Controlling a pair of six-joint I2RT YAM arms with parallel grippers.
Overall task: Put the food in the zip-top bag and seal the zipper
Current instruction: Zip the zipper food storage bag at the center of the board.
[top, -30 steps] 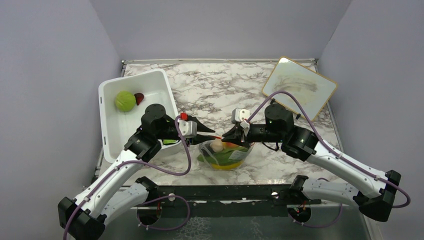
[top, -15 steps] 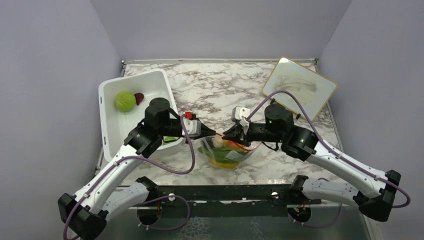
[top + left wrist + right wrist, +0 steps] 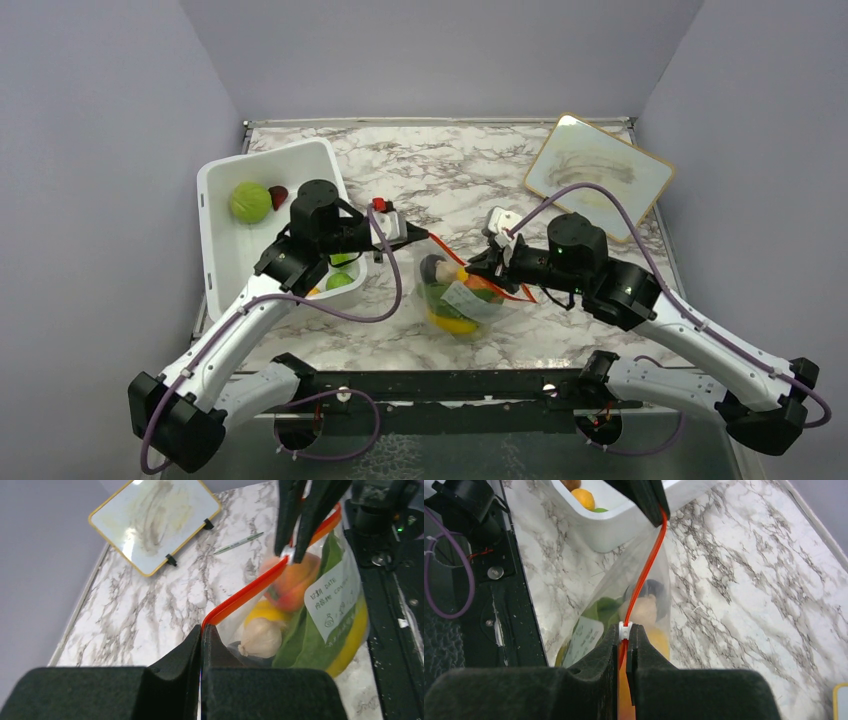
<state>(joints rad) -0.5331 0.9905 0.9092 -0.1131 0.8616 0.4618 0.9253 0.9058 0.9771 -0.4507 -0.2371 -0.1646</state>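
Observation:
The zip-top bag (image 3: 462,303) hangs between my two grippers, holding food: a beige garlic (image 3: 260,637), an orange fruit (image 3: 295,580), yellow pieces and a green leaf (image 3: 305,640). Its red-orange zipper (image 3: 448,252) runs taut from one gripper to the other. My left gripper (image 3: 427,237) is shut on the zipper's far end (image 3: 215,617). My right gripper (image 3: 476,273) is shut on the zipper at its white slider (image 3: 624,628), partway along the strip. More food lies in the white tub: a green ball (image 3: 249,201), a dark piece (image 3: 279,195) and green pieces (image 3: 340,281).
The white tub (image 3: 215,262) stands at the left, close to my left arm. A framed whiteboard (image 3: 598,172) leans at the back right, with a pen (image 3: 238,543) on the marble top near it. The black frame rail (image 3: 450,385) runs along the near edge.
My left gripper has moved back and my right gripper to the right. The zipper is pulled out straight between them and the bag hangs narrower.

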